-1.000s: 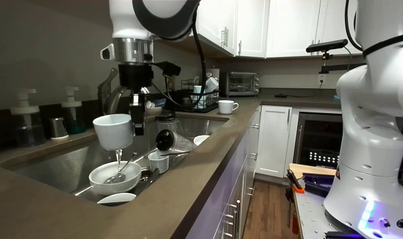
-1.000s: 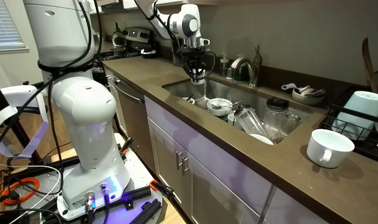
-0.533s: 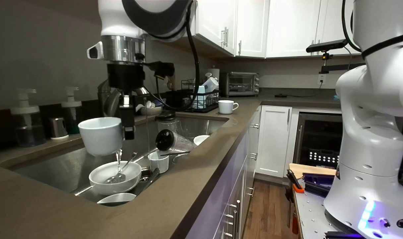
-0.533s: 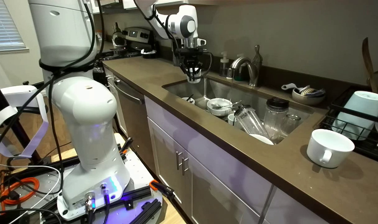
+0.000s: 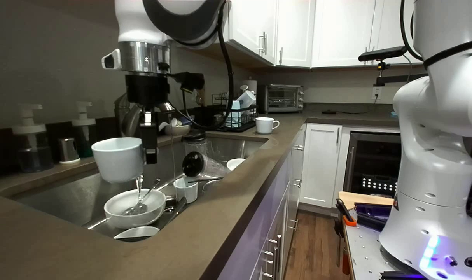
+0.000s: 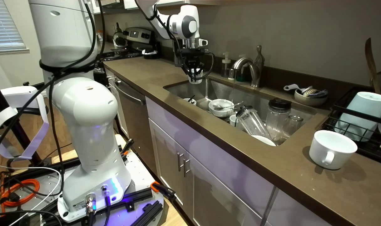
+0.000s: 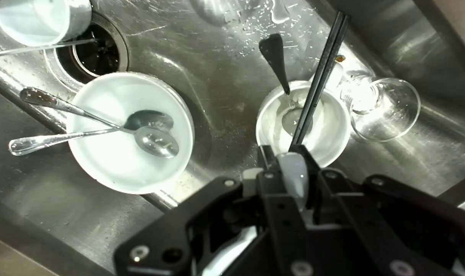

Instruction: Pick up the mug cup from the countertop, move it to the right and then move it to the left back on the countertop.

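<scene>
The white mug cup (image 5: 118, 160) hangs in the air over the near end of the sink, about upright with its opening up. It also shows in an exterior view (image 6: 195, 79), partly behind the gripper. My gripper (image 5: 152, 153) is at the mug's side, shut on its loop handle. In the wrist view the handle (image 7: 295, 180) sits between the two black fingers (image 7: 286, 161); most of the mug's body is hidden by the gripper. The grey-brown countertop (image 6: 143, 75) runs round the sink, and the mug is not touching it.
The steel sink (image 6: 217, 86) holds a white bowl with spoons (image 7: 179, 115), glass jars (image 6: 253, 122) and cups. A thin stream runs from the faucet (image 6: 254, 70). A similar white mug (image 6: 330, 150) stands on the countertop beside the dish rack (image 6: 338, 124). Soap bottles (image 5: 30, 147) stand behind the sink.
In the first half second my gripper moved the mug cup a little away from the faucet and slightly down. Since then the arm and mug have stayed still.
</scene>
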Controlling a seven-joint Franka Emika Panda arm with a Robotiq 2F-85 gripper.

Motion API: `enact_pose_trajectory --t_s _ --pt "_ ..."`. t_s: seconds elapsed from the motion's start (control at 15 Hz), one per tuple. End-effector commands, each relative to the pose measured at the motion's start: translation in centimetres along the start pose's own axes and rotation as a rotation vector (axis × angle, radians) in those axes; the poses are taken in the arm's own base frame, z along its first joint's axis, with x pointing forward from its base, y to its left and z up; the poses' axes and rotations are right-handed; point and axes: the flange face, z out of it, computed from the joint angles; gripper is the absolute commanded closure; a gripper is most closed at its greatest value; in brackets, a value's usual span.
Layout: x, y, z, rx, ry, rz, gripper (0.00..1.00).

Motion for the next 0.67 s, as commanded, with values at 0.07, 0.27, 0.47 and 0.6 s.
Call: enact_pose_trajectory --t_s 0.07,0.27,0.47,0.6 --pt "0.2 -0.2 0.0 0.005 -0.001 -0.007 0.95" --pt "0.8 -0.9 0.7 0.014 -0.008 -0.026 0.95" --pt "1.5 -1.9 1.0 0.023 -0.008 -0.049 0.95" --pt "2.1 -2.6 0.8 0.025 -0.002 -0.069 0.95"
